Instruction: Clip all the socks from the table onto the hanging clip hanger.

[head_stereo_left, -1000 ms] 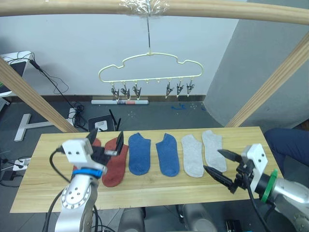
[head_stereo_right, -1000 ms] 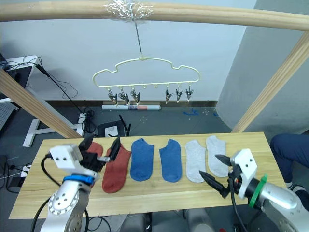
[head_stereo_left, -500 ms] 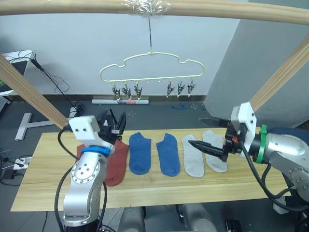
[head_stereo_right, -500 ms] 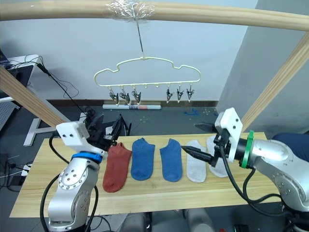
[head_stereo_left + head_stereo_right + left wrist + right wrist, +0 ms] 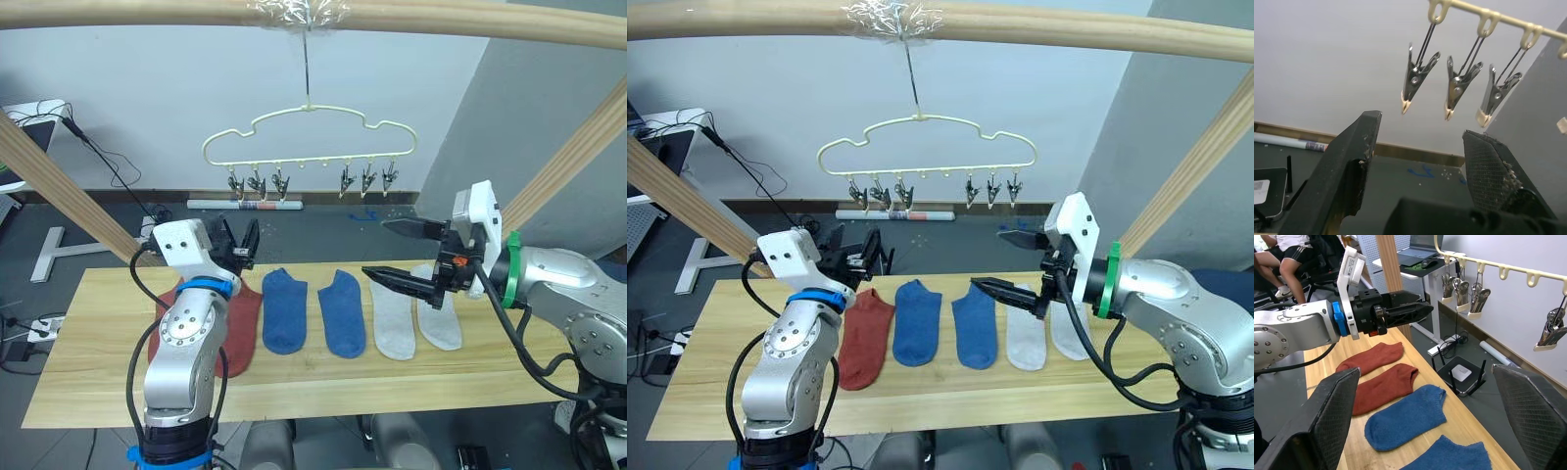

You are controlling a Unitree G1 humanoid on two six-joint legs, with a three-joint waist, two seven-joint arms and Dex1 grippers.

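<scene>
Six socks lie in a row on the table (image 5: 98, 333): two rust-red (image 5: 1371, 357) (image 5: 238, 328), two blue (image 5: 284, 308) (image 5: 341, 311), two light grey (image 5: 392, 318) (image 5: 438, 318). My left arm covers much of the outer red sock in the eye views. The pale yellow clip hanger (image 5: 306, 132) hangs by its hook from the top beam, with three clips (image 5: 1457, 90) on its left side and three (image 5: 365, 179) on its right, all empty. My left gripper (image 5: 235, 250) is open, raised above the red socks and pointing at the left clips. My right gripper (image 5: 394, 255) is open and wide, held above the grey socks.
A thick round beam (image 5: 147, 12) runs overhead, with slanted posts at the left (image 5: 59, 186) and right (image 5: 568, 162). Behind the table lie cables, a black device (image 5: 1462, 374) and a white tube (image 5: 245, 206) on the floor. A person (image 5: 1298, 259) sits by a desk off to my left.
Both arms have risen higher over the table. The left gripper lifted up toward the hanger's left clips. The right gripper swung up and leftward over the grey socks. The socks have not moved.
</scene>
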